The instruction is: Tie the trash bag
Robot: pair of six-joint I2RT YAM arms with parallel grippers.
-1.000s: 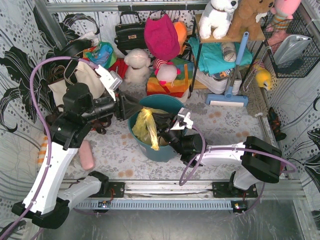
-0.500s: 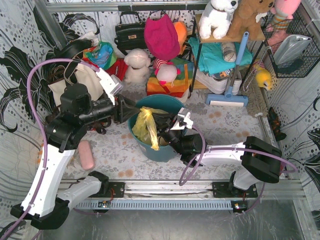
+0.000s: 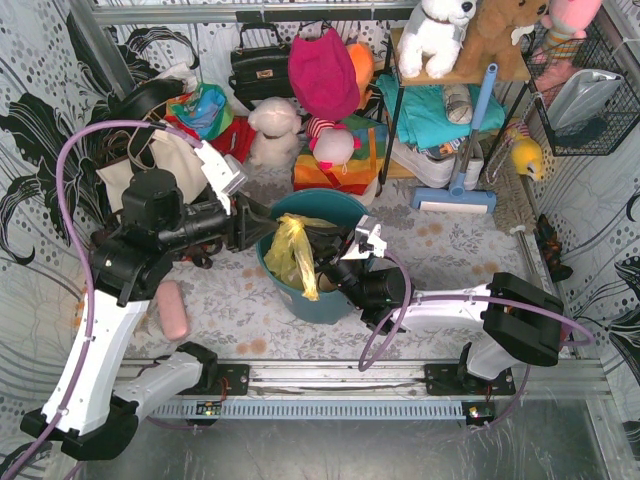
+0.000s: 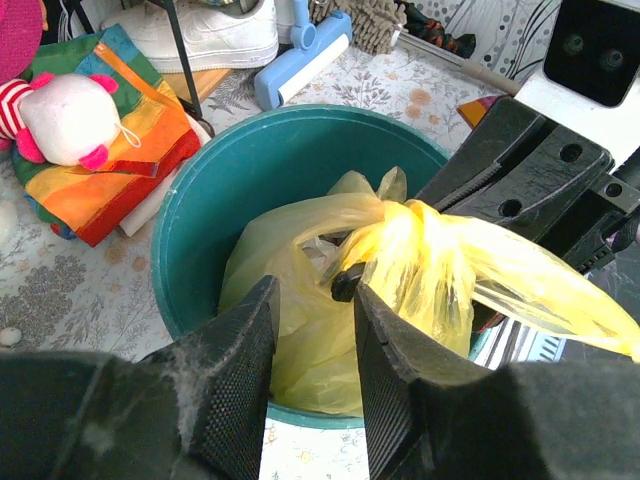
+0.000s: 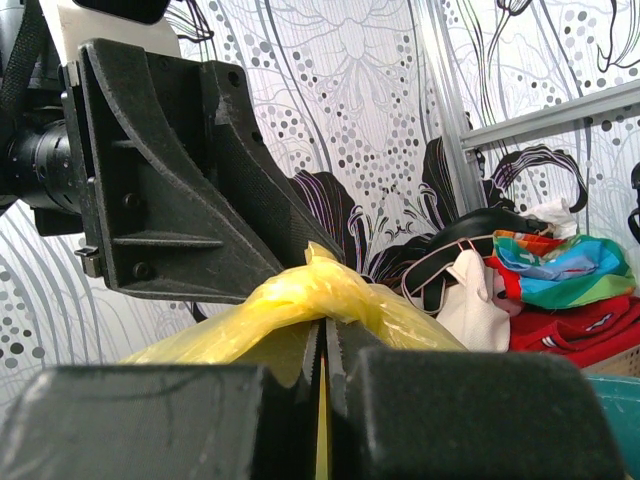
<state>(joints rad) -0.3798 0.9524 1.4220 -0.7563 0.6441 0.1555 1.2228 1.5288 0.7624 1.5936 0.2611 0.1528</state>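
Step in hand: gathering the mouth of the trash bag (image 3: 290,252) into a neck; knot not yet made. Bag sits in the teal bin (image 3: 330,305) mid-table, w/ its top pulled up into a yellow bunch and a flap hanging over the near-left rim. The right hand (image 5: 323,345) is pressed together on a fold of the film: a sliver of yellow shows in the seam betw. its fingers and the rest drapes over them. The left hand (image 4: 312,305) is spread partway at the bin's left rim, just beside the bunch. Film shows through its gap but nothing looks pinched, and the twisted neck lies to the right of its fingers. Next move, prob.: left hand closes on a free part of the bag's mouth so two ends can be crossed. That calls for a small shift toward the neck w/o bumping the right hand, which is v. close, the two nearly touching over the bin. Film is thin, so a hard pull could tear it or slip it out. Room is tight: bin rim under both hands, tote bag (image 3: 165,160) behind the left arm, plush & rainbow cloth (image 4: 110,150) just past the bin's far side, blue brush (image 3: 455,190) further right. Bare table (image 3: 440,250) lies right of the bin; straight up looks the freest way.
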